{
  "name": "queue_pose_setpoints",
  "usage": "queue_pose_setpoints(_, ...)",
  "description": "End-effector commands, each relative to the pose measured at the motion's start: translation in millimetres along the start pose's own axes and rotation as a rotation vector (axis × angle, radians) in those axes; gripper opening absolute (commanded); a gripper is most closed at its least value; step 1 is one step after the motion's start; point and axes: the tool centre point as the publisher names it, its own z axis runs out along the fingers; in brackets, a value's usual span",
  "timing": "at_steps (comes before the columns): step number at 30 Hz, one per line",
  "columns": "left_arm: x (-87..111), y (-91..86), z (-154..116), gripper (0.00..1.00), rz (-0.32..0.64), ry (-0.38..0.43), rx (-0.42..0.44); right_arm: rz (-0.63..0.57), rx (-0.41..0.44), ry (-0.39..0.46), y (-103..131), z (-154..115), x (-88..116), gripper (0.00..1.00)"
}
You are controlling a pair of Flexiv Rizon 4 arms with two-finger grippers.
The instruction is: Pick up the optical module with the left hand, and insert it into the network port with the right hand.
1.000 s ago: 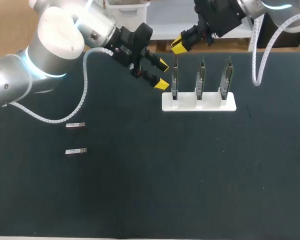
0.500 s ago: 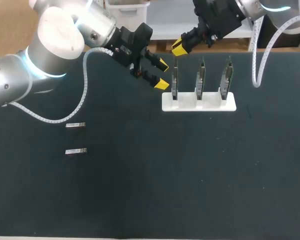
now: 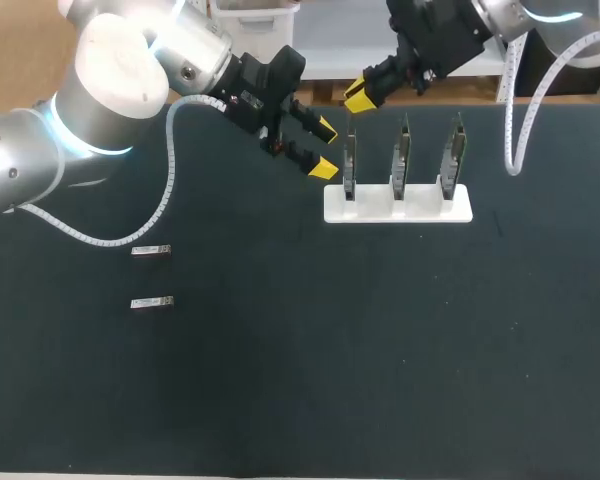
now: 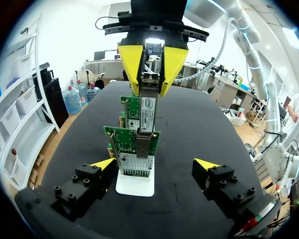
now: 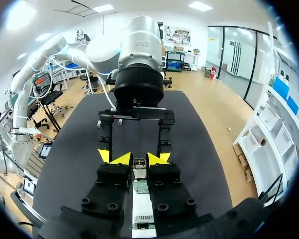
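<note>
R gripper (image 3: pixel 358 95) pinches optical module (image 4: pixel 147 109), indistinct overhead; L gripper (image 3: pixel 324 148) spread.

Left gripper (image 4: pixel 156 165): fingers spread wide, nothing between them.
Network cards (image 4: pixel 131 137): upright in white stand (image 4: pixel 135 185), at 12 o'clock from it.
Right gripper (image 4: pixel 149 87): farther at 12 o'clock, clamping optical module (image 4: pixel 147 112).
Module end: at nearest card's port (image 4: pixel 137 160).

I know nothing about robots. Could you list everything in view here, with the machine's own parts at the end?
table: one, black, under everything.
white stand: one, white, far side of the table, right of middle.
circuit cards: three, green, upright in a row in the white stand.
loose optical modules: two, silver, lying apart on the table's left side.
held optical module: one, silver, gripped above the row's left-end card.
left gripper: one, black with yellow tips, open, beside the stand's left end.
right gripper: one, black with yellow tips, shut on the held optical module.
</note>
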Motion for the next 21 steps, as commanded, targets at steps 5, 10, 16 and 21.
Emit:
queue_pose_setpoints(5, -0.5, 0.0, -0.2, 1.00, -0.001, 0.003, -0.001, 0.011, -0.018, -0.009, -3.1, -3.6, -5.2, 0.00)
queue_pose_setpoints(10, -0.5, 0.0, -0.2, 1.00, -0.001, 0.003, -0.001, 0.015, -0.021, 0.004, -3.5, -2.6, -4.5, 0.00)
queue_pose_setpoints(16, -0.5, 0.0, -0.2, 1.00, -0.001, 0.003, -0.001, 0.019, -0.018, 0.007, -3.9, -2.4, -4.4, 0.00)
queue_pose_setpoints(21, -0.5, 0.0, -0.2, 1.00, -0.001, 0.003, -0.001, 0.020, -0.012, 0.006, -5.4, -1.5, -4.2, 0.00)
